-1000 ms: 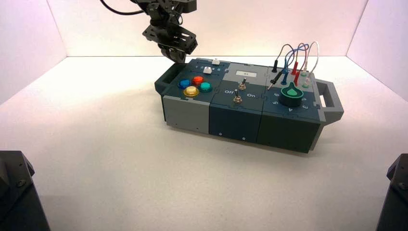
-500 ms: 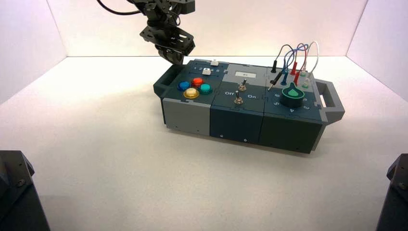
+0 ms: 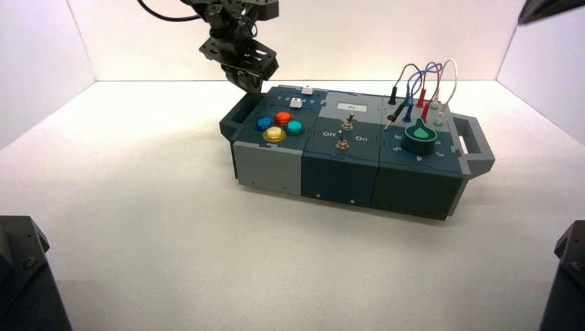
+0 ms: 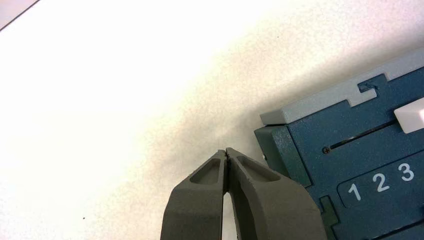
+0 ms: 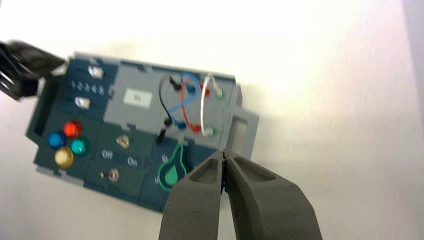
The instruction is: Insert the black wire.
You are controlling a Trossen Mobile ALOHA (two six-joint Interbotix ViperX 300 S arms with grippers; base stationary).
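High view: one box (image 3: 359, 155) stands on the white bench (image 3: 152, 227). Its left section carries four round buttons: blue (image 3: 263, 123), red (image 3: 283, 117), teal (image 3: 294, 126) and yellow (image 3: 274, 134). Behind them sit two white slider caps (image 3: 296, 102). The middle section carries two toggle switches (image 3: 340, 144), the right section one green knob (image 3: 419, 135). Behind the knob, looped wires stand in sockets. The black wire (image 3: 402, 74) arches from a seated plug at the rear; its other black plug (image 3: 395, 118) leans loose over the panel beside the knob, silver tip down. The left end effector (image 3: 250, 81) hangs over the box's rear left corner. Compared with one second earlier, this end effector sits slightly higher and further left, the box has shifted slightly, and a dark part of the right arm (image 3: 548, 8) now shows at the top right corner.

Left wrist view: the left end effector (image 4: 226, 154) has its fingers pressed together, holding nothing, just beside the box corner near the numerals 1, 2, 3.

Right wrist view: the right end effector (image 5: 223, 154) is pressed together and empty, well above the box; the black wire (image 5: 162, 97) loops beside the red and blue wires.
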